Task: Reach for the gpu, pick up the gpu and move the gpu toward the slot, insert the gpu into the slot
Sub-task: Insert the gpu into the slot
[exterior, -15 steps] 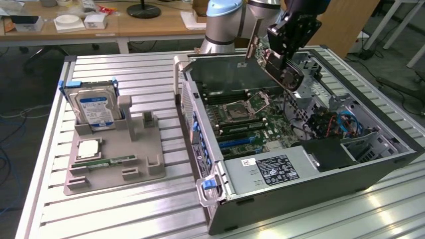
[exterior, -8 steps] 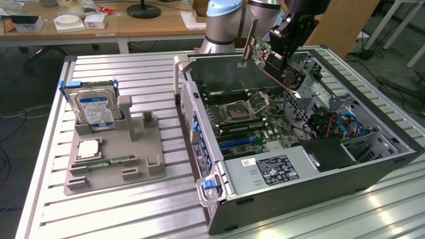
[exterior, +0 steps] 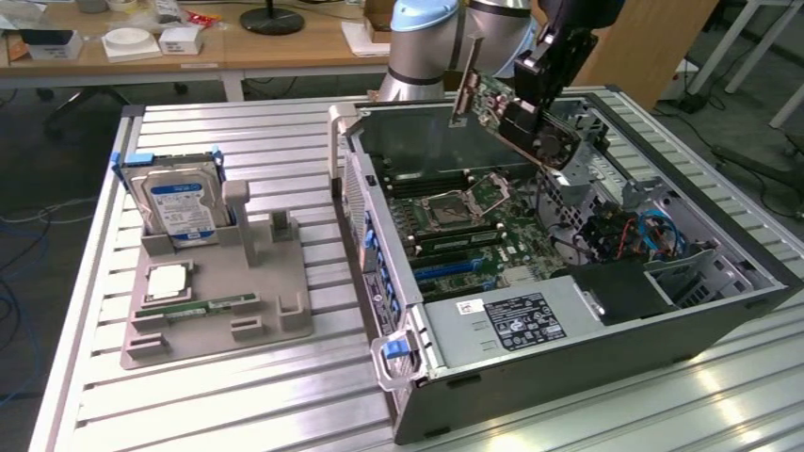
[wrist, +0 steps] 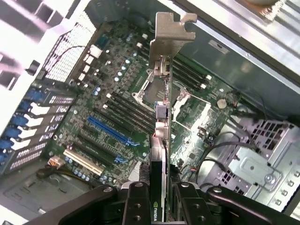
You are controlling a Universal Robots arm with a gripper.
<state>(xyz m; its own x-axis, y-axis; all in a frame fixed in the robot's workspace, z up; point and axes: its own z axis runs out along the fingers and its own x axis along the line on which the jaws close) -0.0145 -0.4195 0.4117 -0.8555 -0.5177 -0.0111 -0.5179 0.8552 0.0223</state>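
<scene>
Now gripper [exterior: 537, 102] fingers clamped on gpu [exterior: 509, 118] w/ card between them. Card hangs tilted in air over far end of open PC case [exterior: 566, 348], above motherboard [exterior: 503, 254], bracket [wrist: 169, 30] end away from fingers.

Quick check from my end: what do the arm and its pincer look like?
The arm is silver-grey round tubing with a pale blue joint cap. The pincer is black, with two blocky fingers fastened by small dark screws.

gripper [exterior: 538, 94] holding gpu [exterior: 503, 111], tilted; over open case [exterior: 566, 377]
</scene>
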